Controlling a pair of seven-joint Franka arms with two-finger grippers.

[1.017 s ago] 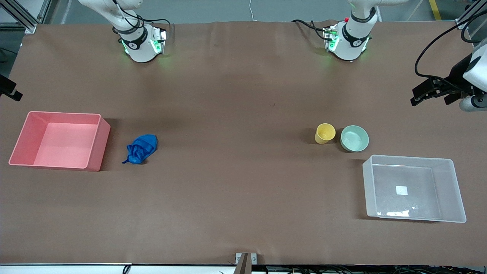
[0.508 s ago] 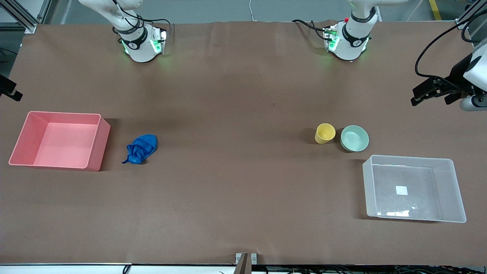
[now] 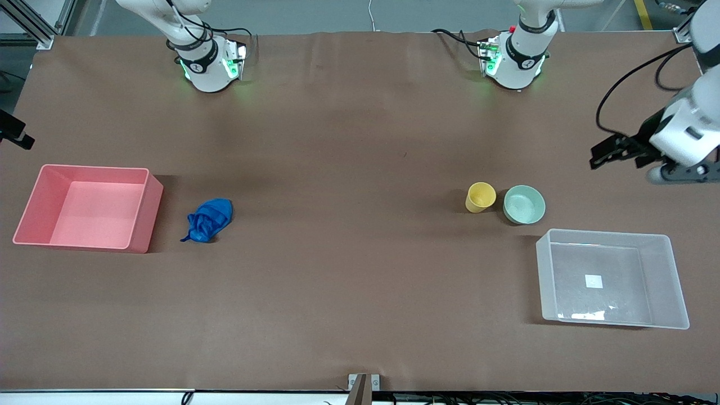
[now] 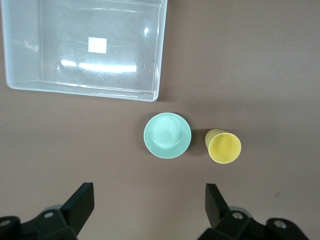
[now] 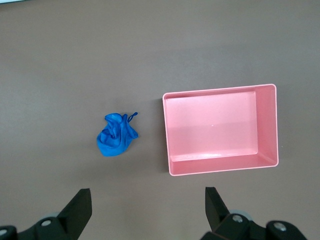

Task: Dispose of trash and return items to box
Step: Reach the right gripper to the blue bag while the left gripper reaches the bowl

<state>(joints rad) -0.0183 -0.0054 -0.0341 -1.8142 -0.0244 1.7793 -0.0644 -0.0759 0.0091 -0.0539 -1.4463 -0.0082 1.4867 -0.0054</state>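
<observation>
Nothing is done yet, by my reckoning: the blue wad (image 3: 208,220) lies on the worktop (image 3: 349,270) just beside the pink bin (image 3: 25,233), which is empty, and the clear box (image 3: 675,281) holds nothing but its white label (image 3: 594,281). The yellow cup (image 3: 480,197) and the green bowl (image 3: 524,204) stand side by side, close but apart, on the worktop near the box's corner and a little farther from the front camera than it. So all three things are left to move, the wad presumably into the pink bin and the cup and bowl into the box. The left pincer (image 4: 150,202) hangs spread wide and empty high over the worktop at the left arm's end, with the cup, bowl and box below its camera. The right pincer (image 5: 148,202) is likewise wide and empty, up over the wad and the pink bin; its hand is mostly out of the front view. The worktop is covered in plain brown sheeting, slightly rippled near the bases, with cables trailing at each base and green lights glowing there. Grey floor and metal framing show past the edges.
</observation>
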